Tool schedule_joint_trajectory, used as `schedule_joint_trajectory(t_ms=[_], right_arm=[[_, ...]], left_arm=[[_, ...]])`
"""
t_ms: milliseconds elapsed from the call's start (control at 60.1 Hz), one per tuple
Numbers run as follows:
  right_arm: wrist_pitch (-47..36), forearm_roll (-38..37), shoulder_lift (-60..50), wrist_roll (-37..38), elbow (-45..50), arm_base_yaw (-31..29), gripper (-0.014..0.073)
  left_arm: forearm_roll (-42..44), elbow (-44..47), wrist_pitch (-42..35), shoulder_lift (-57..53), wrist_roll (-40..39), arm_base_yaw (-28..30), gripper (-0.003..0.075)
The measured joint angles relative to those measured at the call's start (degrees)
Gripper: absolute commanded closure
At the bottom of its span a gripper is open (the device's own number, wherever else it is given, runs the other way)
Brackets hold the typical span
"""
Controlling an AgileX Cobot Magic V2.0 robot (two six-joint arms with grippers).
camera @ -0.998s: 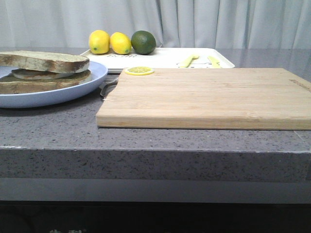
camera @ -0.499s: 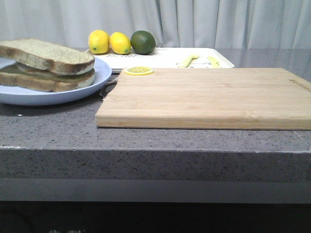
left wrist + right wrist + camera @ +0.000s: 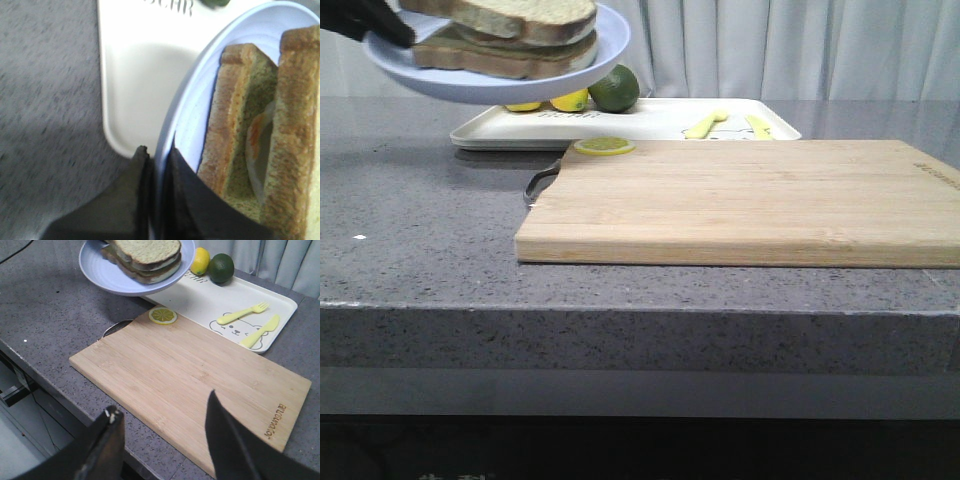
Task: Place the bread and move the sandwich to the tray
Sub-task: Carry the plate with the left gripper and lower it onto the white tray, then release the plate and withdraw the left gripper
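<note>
Your left gripper [image 3: 159, 165] pinches the plate [image 3: 585, 75] rim, sandwich [image 3: 515, 40] aboard (right gripper [image 3: 165, 437] hangs open), so keep it level over the tray [image 3: 650, 120]

Kitchen — stone counter [image 3: 420, 250], cutting board [image 3: 740, 200], tray [image 3: 650, 118]

Illegible brand on cutting board [image 3: 190, 377]

Your front camera sits low at the table's [image 3: 440, 250] near edge, looking level toward the far edge. Your right wrist camera hangs high over the near edge, looking down and forward; both share the board [image 3: 740, 200] [image 3: 190, 380] and tray [image 3: 650, 118] [image 3: 210, 300]. Your left wrist camera is very close above the tray's [image 3: 135, 75] corner and the plate [image 3: 185, 115].
</note>
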Motion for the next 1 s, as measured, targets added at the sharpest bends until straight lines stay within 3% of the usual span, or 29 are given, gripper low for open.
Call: schedule_joint_trajectory(t_ms=[432,599,781,848,998], right_arm=[[0.0,0.0,0.0,0.0,0.0,0.0,0.0202],[0.0,0.0,0.0,0.0,0.0,0.0,0.0202],[0.0,0.0,0.0,0.0,0.0,0.0,0.0202],[0.0,0.0,0.0,0.0,0.0,0.0,0.0202],[0.0,0.0,0.0,0.0,0.0,0.0,0.0202]], left_arm=[[-0.11,-18.77,-1.53,19.7,-14.16,-1.66,0.0708],[-2.04,-19.89,-1.53,22.26,-15.88,-1.66,0.0538],[-3.16,-20.43,-1.58,22.26,-15.92,-1.66,0.0269],[-3.26,-20.72,-1.13,22.26,-15.92,-1.66,0.0231],[-3.28,-21.24,1.71,21.84,-14.76,-1.17,0.0226]])
